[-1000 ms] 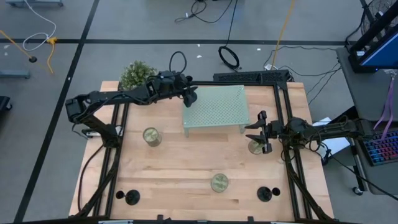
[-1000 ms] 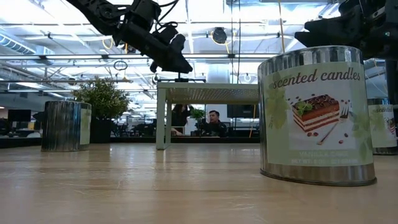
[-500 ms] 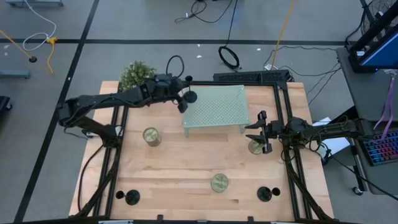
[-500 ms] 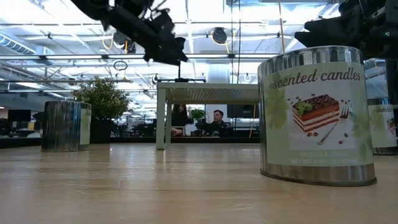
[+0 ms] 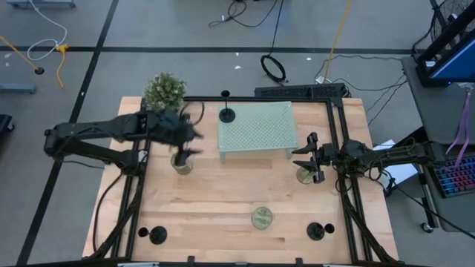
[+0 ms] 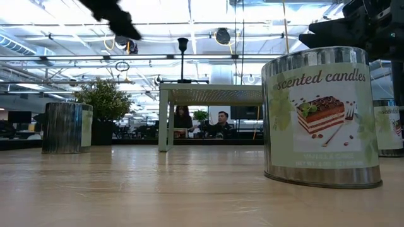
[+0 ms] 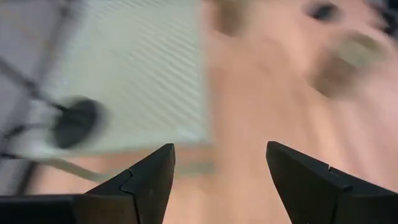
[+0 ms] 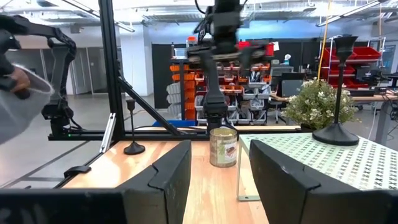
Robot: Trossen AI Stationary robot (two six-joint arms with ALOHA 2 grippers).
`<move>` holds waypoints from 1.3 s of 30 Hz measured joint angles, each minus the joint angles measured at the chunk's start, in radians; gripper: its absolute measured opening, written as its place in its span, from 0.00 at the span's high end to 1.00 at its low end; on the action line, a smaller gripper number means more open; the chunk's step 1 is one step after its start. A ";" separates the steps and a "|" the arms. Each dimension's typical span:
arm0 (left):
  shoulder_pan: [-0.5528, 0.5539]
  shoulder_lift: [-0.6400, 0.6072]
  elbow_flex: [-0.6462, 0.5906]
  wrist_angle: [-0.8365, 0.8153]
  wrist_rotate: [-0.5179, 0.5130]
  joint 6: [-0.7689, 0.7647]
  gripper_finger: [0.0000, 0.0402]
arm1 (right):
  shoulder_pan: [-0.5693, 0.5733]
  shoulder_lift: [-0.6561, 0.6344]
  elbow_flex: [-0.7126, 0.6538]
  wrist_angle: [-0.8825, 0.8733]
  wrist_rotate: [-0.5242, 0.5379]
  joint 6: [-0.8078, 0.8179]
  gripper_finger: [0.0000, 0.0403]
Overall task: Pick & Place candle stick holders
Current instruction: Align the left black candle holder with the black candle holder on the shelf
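Note:
One black candle stick holder (image 5: 227,114) stands upright by its disc base on the far left corner of the pale green perforated rack (image 5: 260,132); it also shows in the low view (image 6: 182,60) and, blurred, in the left wrist view (image 7: 74,122). Two more holders (image 5: 157,235) (image 5: 315,231) stand on the table near its near edge. My left gripper (image 5: 188,146) is open and empty, up in the air left of the rack, over a tin (image 5: 180,164). My right gripper (image 5: 312,158) is open and empty at the table's right, beside another tin (image 5: 303,176).
A third greenish-gold tin (image 5: 261,217) stands near the near edge and fills the low view's right (image 6: 322,116). A potted plant (image 5: 164,90) stands at the far left corner. Black frame rails (image 5: 338,141) run along the table's sides.
My left gripper has let go of the holder on the rack's far left corner and gone quickly toward the table's left and near side, ending over the left tin. The holder stays upright on the rack.

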 joint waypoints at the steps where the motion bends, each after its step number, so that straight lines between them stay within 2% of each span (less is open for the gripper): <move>1: -0.029 -0.012 0.000 -0.039 0.036 -0.004 0.35 | 0.000 0.001 0.000 0.000 0.000 0.000 0.61; 4: -0.122 -0.030 0.000 -0.121 0.128 -0.052 0.38 | 0.000 0.006 0.000 -0.001 -0.001 0.000 0.61; 7: -0.233 -0.027 0.000 -0.124 0.168 -0.100 0.42 | 0.000 0.011 0.000 -0.003 -0.001 0.000 0.61; 18: -0.613 0.025 -0.001 -0.114 0.160 -0.085 0.58 | 0.000 0.032 0.000 -0.009 -0.001 -0.016 0.61; 25: -0.771 0.058 -0.011 -0.065 0.157 -0.182 0.63 | 0.000 0.044 0.000 -0.009 -0.001 -0.034 0.61; 30: -0.865 0.058 -0.107 0.044 0.126 -0.134 0.63 | 0.000 0.045 0.000 -0.009 -0.001 -0.031 0.61; 35: -0.946 0.057 -0.187 0.060 0.071 -0.152 0.63 | 0.000 0.045 0.000 -0.008 -0.001 -0.026 0.61; 39: -0.983 0.056 -0.202 0.064 0.057 -0.137 0.63 | 0.000 0.045 0.000 -0.005 0.000 -0.026 0.61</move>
